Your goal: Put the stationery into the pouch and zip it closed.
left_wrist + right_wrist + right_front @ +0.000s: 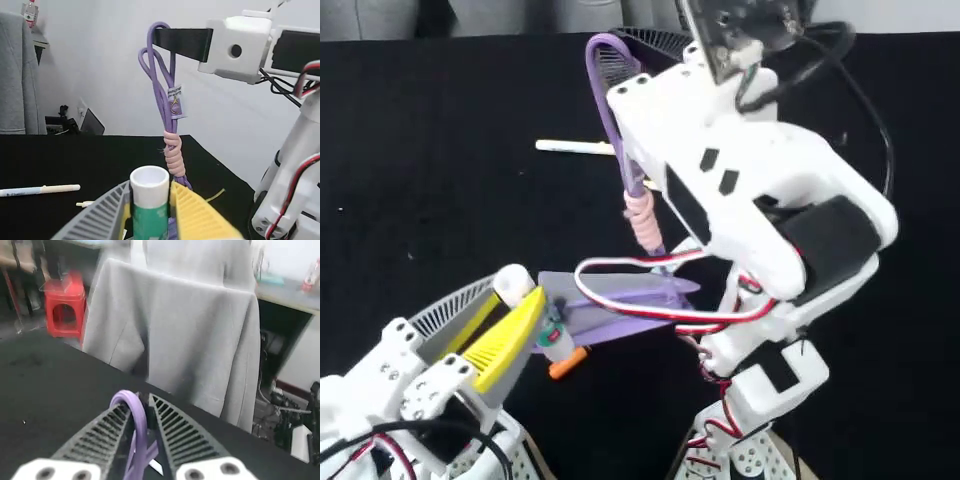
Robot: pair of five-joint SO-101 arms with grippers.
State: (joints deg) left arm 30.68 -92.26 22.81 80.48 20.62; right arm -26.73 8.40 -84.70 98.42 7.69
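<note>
My right gripper point(623, 52) is raised above the far side of the table, shut on the purple cord loop point(134, 412) of the pouch. From it the cord point(161, 75) hangs down with a pink coil point(645, 222) to the purple pouch point(620, 298), which is lifted at mid table. At the near left, my left gripper point(523, 292), with one grey and one yellow finger, is shut on a glue stick point(148, 200) with a white cap and green body, right beside the pouch. A white pen point(575, 147) lies on the black table behind.
An orange piece point(568, 363) sits under the pouch's near edge. A short white bit point(85, 203) lies near the pen point(40, 190). The right arm's body point(770, 230) rises over the table's middle right.
</note>
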